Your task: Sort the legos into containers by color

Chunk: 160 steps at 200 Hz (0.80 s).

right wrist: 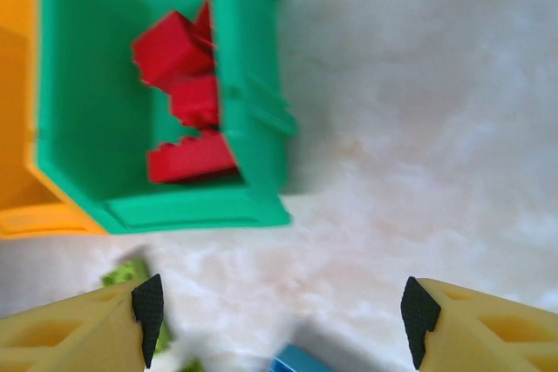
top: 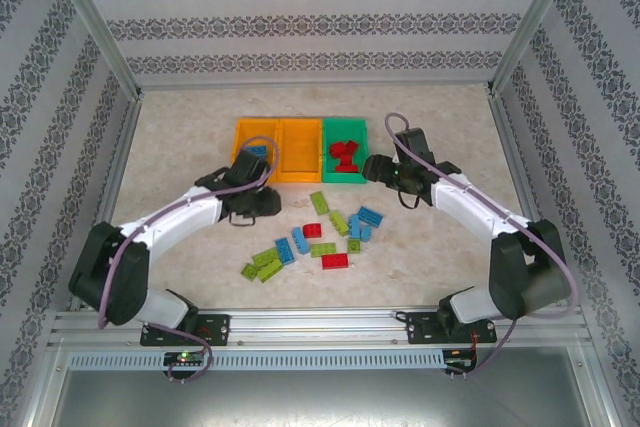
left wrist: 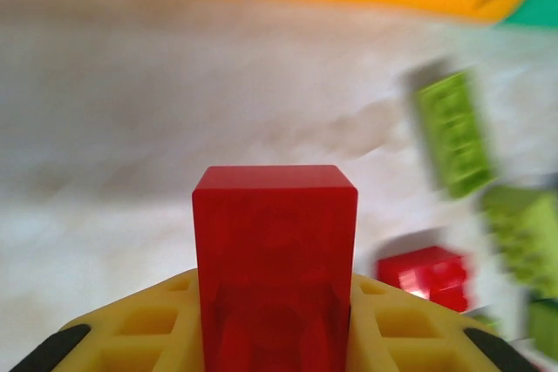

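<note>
The red lego (left wrist: 275, 259), a glossy square-edged plastic block, is sitting pinched in my left gripper (left wrist: 275, 320), and I am reckoning it needs carrying across to the smooth-walled green bin (right wrist: 248, 206), lying just ahead of my right gripper (right wrist: 279, 324), whose jaws are standing spread, to join the other red bricks (right wrist: 187, 158).
</note>
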Each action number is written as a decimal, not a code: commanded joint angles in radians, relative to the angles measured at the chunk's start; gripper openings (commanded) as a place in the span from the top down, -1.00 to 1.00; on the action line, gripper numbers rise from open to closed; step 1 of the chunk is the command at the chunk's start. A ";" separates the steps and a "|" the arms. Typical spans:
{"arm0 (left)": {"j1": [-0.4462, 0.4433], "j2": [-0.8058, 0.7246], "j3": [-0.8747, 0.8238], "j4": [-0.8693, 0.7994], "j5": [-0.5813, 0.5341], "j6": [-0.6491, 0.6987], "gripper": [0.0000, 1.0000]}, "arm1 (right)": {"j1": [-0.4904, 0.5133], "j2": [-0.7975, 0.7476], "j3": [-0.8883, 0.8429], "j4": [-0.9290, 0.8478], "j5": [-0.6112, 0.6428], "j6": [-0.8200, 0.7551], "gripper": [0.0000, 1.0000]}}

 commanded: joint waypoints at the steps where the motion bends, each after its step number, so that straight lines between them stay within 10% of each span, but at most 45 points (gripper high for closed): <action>1: -0.032 0.091 0.135 0.074 0.119 0.052 0.57 | 0.006 -0.044 -0.078 0.021 0.014 -0.003 -0.50; 160: -0.068 0.760 0.993 -0.072 0.183 0.043 0.48 | 0.445 -0.434 -0.447 -0.022 0.358 0.286 -0.69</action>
